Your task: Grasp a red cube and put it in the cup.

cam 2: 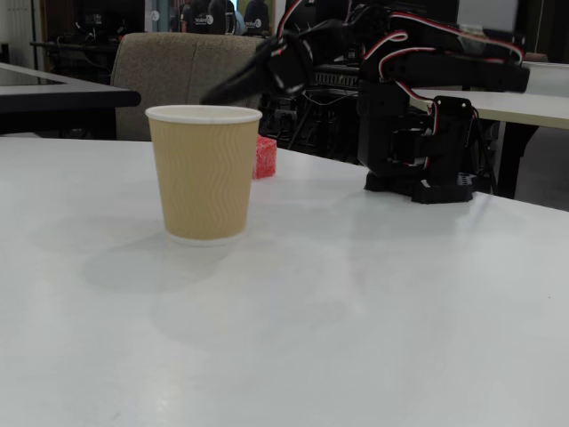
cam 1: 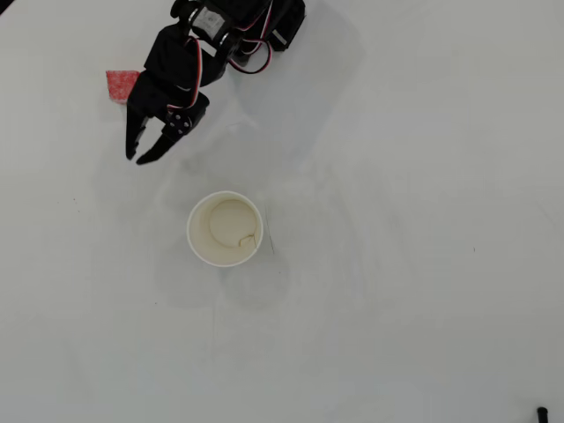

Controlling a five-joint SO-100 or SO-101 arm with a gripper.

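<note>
red cube: sitting on the table way over at the upper left in the overhead view (cam 1: 118,84). The arm's black body covers its right part from up there, so I only get the left chunk. From the fixed view it's a red sliver (cam 2: 265,157) peeking out just right of the cup, further back on the table.

gripper: hanging in the air just below and a bit right of the cube in the overhead view (cam 1: 141,155), tips pointing down-left. The two fingers are spread with a clear gap between them and nothing in it, so it's released and empty. In the fixed view it's a blurry dark shape above the cup rim (cam 2: 218,92), can't make out the fingers there at all.

cup: upright, middle-left of the overhead view (cam 1: 226,229), cream inside with nothing in it as far as I can see. Well apart from the cube, and the gripper is off to its upper left, not over the mouth. In the fixed view the side wall looks tan and ribbed with a white rim (cam 2: 204,169).

arm: black with red and white wires, coming in from the top edge of the overhead view (cam 1: 231,31). Its base sits at the right in the fixed view (cam 2: 425,133).

table: plain white (cam 1: 405,264), faint shadows around the cup.

chair: padded beige back behind the table in the fixed view (cam 2: 182,67).
</note>
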